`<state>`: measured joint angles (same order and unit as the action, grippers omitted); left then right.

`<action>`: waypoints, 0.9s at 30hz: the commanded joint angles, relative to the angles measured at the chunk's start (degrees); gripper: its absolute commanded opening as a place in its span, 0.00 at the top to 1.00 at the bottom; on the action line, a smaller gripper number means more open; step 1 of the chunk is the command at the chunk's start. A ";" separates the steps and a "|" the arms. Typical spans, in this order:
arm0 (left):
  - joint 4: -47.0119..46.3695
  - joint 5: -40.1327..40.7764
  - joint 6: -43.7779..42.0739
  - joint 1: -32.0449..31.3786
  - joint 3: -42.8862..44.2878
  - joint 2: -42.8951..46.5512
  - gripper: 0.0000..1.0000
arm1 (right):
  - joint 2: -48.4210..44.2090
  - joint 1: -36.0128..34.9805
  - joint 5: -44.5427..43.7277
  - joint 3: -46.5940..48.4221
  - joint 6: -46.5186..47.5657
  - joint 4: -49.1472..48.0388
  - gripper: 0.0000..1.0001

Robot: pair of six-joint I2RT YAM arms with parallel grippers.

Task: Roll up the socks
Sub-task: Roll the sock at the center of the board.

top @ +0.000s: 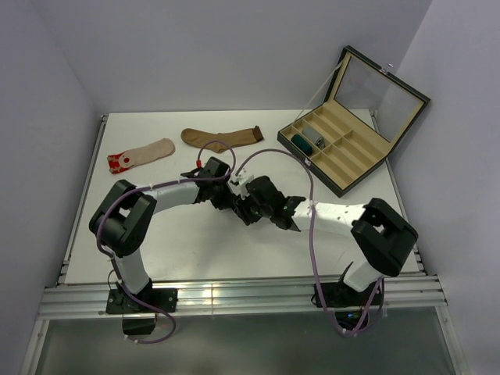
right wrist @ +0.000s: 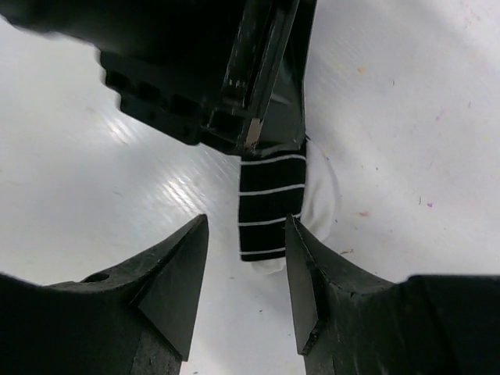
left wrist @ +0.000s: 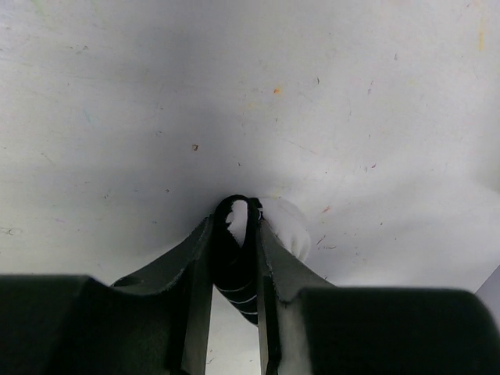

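Observation:
The black sock with white stripes [right wrist: 270,205] lies on the white table, with its white toe part [right wrist: 320,205] beside it. My left gripper [left wrist: 235,216] is shut on one end of this sock [left wrist: 234,262], pinching it between its fingers. My right gripper [right wrist: 246,226] is open and just short of the sock's free end, with one finger on each side. In the top view both grippers meet at mid-table, the left [top: 237,197] and the right [top: 254,206], and they hide the sock.
A beige red-toed sock [top: 141,155] and a brown sock [top: 223,137] lie flat at the back left. An open compartment box [top: 355,160] stands at the back right and holds a rolled teal sock [top: 300,143] and a rolled grey sock [top: 314,139].

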<state>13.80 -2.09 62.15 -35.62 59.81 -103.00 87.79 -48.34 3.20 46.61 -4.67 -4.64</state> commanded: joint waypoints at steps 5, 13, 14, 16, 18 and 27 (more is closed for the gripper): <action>3.34 0.07 -2.21 -0.42 0.83 -1.68 0.80 | 8.70 -5.79 -14.27 4.36 7.91 2.88 0.48; 3.42 -0.99 -2.82 -0.42 1.54 -1.85 0.77 | 13.90 -8.35 -16.91 6.30 9.50 5.86 0.61; 3.42 -0.90 -2.82 -0.42 1.54 -1.42 0.75 | 14.51 -8.27 -16.56 6.39 9.24 6.14 0.66; 3.51 -0.64 -2.74 -0.33 1.54 -0.71 0.68 | 14.78 -8.09 -15.60 6.48 8.45 6.93 0.83; 3.60 0.33 -2.39 -0.07 1.19 1.04 0.56 | 14.69 -7.13 -11.22 6.48 7.22 7.63 0.97; 1.76 1.82 1.30 2.57 -3.46 9.22 0.25 | 15.13 4.99 16.90 8.85 0.10 9.92 1.00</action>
<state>15.88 -1.17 61.87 -33.52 57.91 -98.02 99.83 -47.27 5.13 54.85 0.47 0.38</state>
